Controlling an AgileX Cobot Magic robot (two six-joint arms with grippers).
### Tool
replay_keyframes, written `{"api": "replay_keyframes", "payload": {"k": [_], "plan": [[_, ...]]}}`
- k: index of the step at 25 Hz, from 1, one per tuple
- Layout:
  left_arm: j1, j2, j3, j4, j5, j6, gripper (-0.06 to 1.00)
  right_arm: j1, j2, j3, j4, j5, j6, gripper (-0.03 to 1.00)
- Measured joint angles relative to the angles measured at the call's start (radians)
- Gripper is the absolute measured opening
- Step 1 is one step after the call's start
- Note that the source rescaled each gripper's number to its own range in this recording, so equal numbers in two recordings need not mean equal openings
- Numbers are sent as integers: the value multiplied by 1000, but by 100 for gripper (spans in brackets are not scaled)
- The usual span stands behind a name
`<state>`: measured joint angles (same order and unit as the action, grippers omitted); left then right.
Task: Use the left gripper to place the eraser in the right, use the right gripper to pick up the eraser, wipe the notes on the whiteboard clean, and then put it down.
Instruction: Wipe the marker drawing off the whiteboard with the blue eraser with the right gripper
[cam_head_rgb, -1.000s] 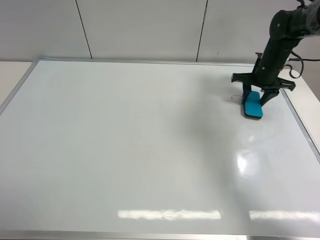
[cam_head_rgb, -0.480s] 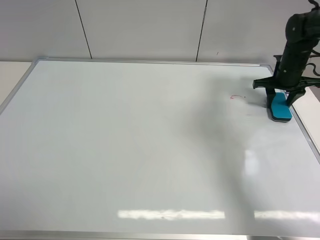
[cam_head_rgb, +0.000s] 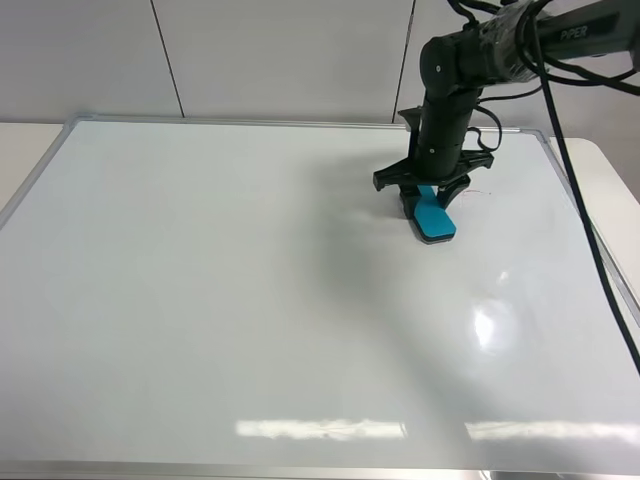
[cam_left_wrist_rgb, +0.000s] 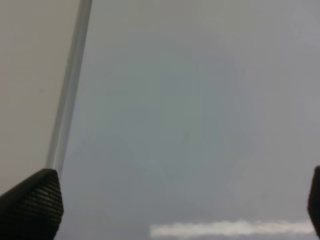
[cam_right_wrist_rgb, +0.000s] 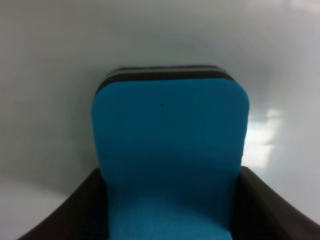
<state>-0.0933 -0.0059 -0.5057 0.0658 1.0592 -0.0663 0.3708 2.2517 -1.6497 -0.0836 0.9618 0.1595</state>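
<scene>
We can read only the white capitals "PPER" printed along the dark upper part of the right arm (cam_head_rgb: 580, 28) at the top right of the high view, while the faint red scribble (cam_head_rgb: 481, 190) on the whiteboard (cam_head_rgb: 200, 300) spells nothing we can make out.

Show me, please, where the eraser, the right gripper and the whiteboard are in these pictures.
eraser (cam_head_rgb: 436, 222): exterior high view, on its teal top.
right gripper (cam_head_rgb: 428, 200): exterior high view, midway between its fingertips.
whiteboard (cam_head_rgb: 200, 300): exterior high view, on its bare white surface.
</scene>
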Motion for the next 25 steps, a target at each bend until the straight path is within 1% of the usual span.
{"api": "replay_keyframes", "payload": {"k": [3, 5, 7, 9, 11, 13, 16, 18, 21, 25], "plan": [[0, 0, 0, 0, 0, 0, 100, -12, 2, -7, 13, 2, 0, 4], [0, 0, 0, 0, 0, 0, 100, -34, 8, -23, 30, -1, 1, 4], [0, 0, 0, 0, 0, 0, 100, -70, 12, -48, 31, -26, 3, 4], [0, 0, 0, 0, 0, 0, 100, -135, 24, -82, 18, -57, 4, 4], [0, 0, 0, 0, 0, 0, 100, -207, 35, -124, -6, -69, 5, 4], [0, 0, 0, 0, 0, 0, 100, -273, 37, -152, -32, -67, 7, 4], [0, 0, 0, 0, 0, 0, 100, -340, 37, -165, -56, -42, 7, 4], [0, 0, 0, 0, 0, 0, 100, -364, 38, -165, -80, -13, 7, 4], [0, 0, 0, 0, 0, 0, 100, -376, 41, -165, -120, 24, 7, 4], [0, 0, 0, 0, 0, 0, 100, -360, 47, -165, -103, 18, 7, 4]]}}
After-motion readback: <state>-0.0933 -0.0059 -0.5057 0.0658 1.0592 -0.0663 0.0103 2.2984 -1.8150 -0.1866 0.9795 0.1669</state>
